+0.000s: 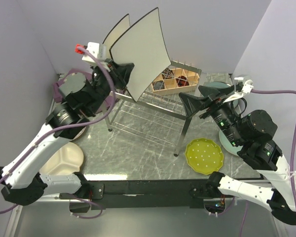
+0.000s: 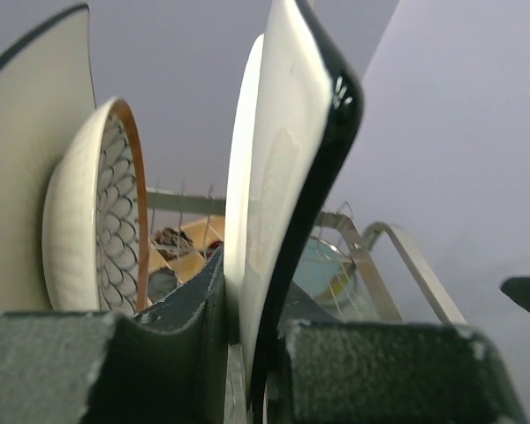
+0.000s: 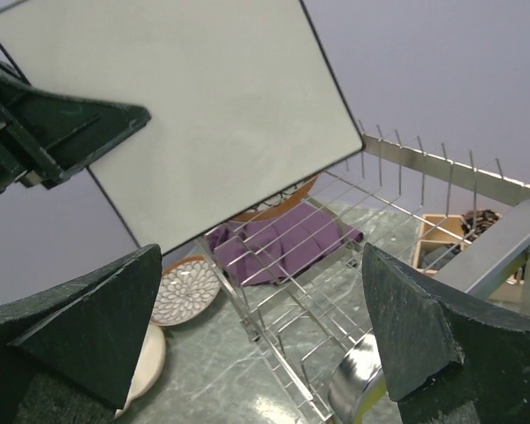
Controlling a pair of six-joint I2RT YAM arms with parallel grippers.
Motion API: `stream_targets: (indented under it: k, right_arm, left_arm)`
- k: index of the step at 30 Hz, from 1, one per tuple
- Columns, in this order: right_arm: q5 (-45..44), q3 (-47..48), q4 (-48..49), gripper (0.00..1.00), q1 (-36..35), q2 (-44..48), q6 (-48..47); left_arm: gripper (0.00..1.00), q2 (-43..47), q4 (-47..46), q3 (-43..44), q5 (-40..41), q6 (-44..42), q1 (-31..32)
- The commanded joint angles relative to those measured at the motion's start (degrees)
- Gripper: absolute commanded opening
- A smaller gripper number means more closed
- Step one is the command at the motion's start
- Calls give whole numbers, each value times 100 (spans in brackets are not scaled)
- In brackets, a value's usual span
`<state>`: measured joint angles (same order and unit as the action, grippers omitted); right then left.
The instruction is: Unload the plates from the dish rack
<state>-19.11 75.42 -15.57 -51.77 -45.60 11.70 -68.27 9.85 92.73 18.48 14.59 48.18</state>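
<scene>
The left claw (image 1: 123,73) is pinching the large cream square ceramic plate with a dark rim (image 1: 143,49) near the middle of one edge. The plate is almost upright, raised over the left end of the silver wire-and-tube dish rack (image 1: 148,111). Its bottom corner hangs close to the rack's wires, and whether it is fully clear of the tines cannot be told. The right claw (image 1: 201,98) is spread wide, holds nothing, and hovers at the rack's right end. The grip looks like the main risk. Most of a broad, glazed plate stands above a small pinch at its rim, so it could pivot or slide between the pads during a quick swing or tilt. A low sideways move could catch the bottom corner on a tine and lever the plate loose. A second cream square plate (image 1: 117,28) stands just behind the held one at the rack's back-left, near enough that a backward drift might knock it. Swinging toward the rack's right end could bring the plate against the spread right claw. A yellow-green round plate (image 1: 204,155) lies on the tabletop (image 1: 138,153) just to the right of the rack's right leg, so a careless set-down there could chip both. No brand, label or readable writing shows on the plates, the rack or the wooden compartment box (image 1: 176,81) behind the rack.
</scene>
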Motion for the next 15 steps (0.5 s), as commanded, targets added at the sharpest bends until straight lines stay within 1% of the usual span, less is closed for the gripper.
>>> stream_targets:
  k: [1,2,4,8,12,15]
  right_arm:
    - [224,114,81,100,-26,297,148]
    - [224,122,55,100,-26,350,174]
    - [250,105,19,100,-26,517,218]
    - [714,166,-103,100,-26,667,192]
    - [1032,245,-384,100,-26,641,402]
    - [1592,307,-726,100,-26,535,517]
  left_arm:
    - [1,876,-424,439,-459,834,7]
    - [1,1033,-39,474,-468,1018,-2]
    - [1,1201,341,518,-494,1203,-2]
    - [1,1728,1228,483,-556,1801,7]
    - [1,2028,2018,167,-758,2197,7]
    - [1,2282,2311,-175,-872,2513,-2]
